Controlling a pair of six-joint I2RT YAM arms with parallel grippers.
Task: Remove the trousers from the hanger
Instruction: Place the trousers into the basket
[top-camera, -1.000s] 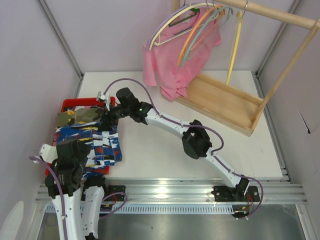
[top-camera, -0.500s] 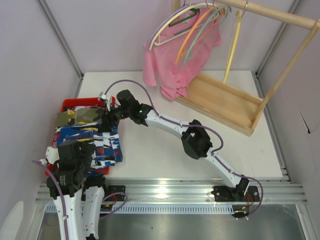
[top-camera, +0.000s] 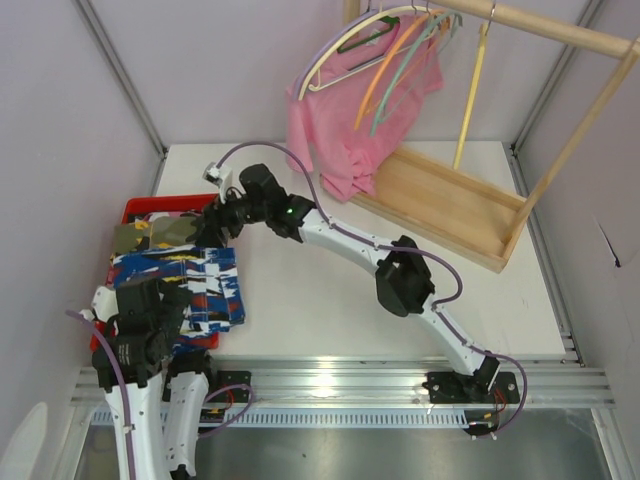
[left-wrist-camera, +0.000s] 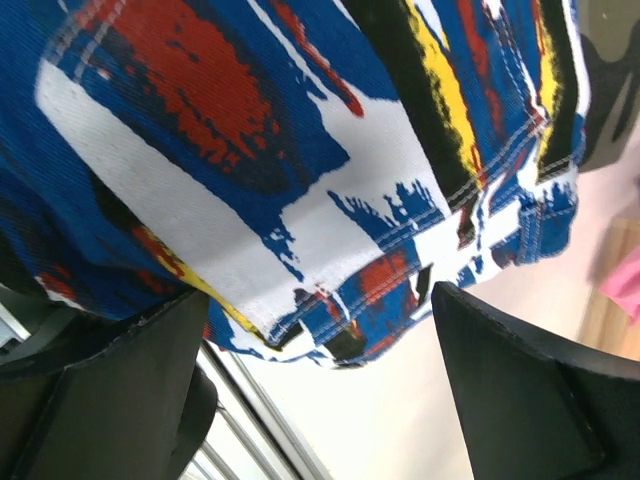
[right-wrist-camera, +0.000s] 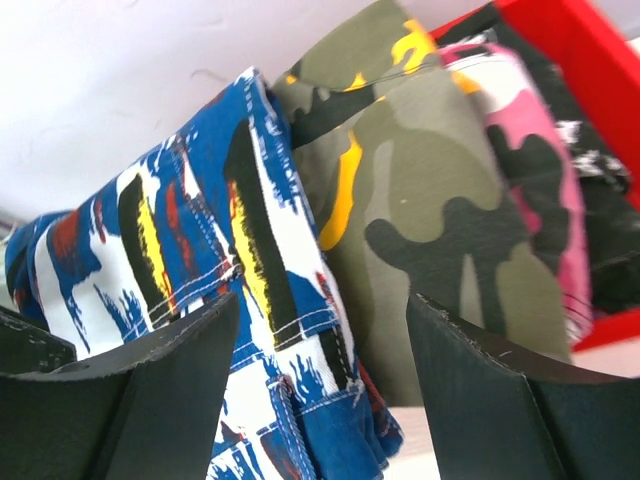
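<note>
The blue, white and red print trousers (top-camera: 195, 285) (left-wrist-camera: 250, 150) (right-wrist-camera: 200, 260) lie flat over the front of the red tray (top-camera: 150, 207), one edge hanging onto the table. Behind them in the tray lie the yellow-olive camouflage trousers (top-camera: 150, 236) (right-wrist-camera: 420, 200) and the pink-and-black camouflage trousers (right-wrist-camera: 540, 180). My right gripper (top-camera: 213, 225) (right-wrist-camera: 320, 390) hovers open just above the border between the blue and the olive pair, holding nothing. At the near edge of the blue pair my left gripper (top-camera: 172, 298) (left-wrist-camera: 320, 390) stands wide open and empty. Several hangers (top-camera: 380, 60) hang on the wooden rail.
A plain pink T-shirt (top-camera: 350, 130) hangs from a hanger at the rack's left end. The wooden rack base (top-camera: 450, 205) takes up the back right of the table. Grey walls close in the left, back and right sides.
My right gripper has spread its jaws wider and drawn up and back from the blue trousers, which stay lying on the tray. The left arm has shifted only slightly.
</note>
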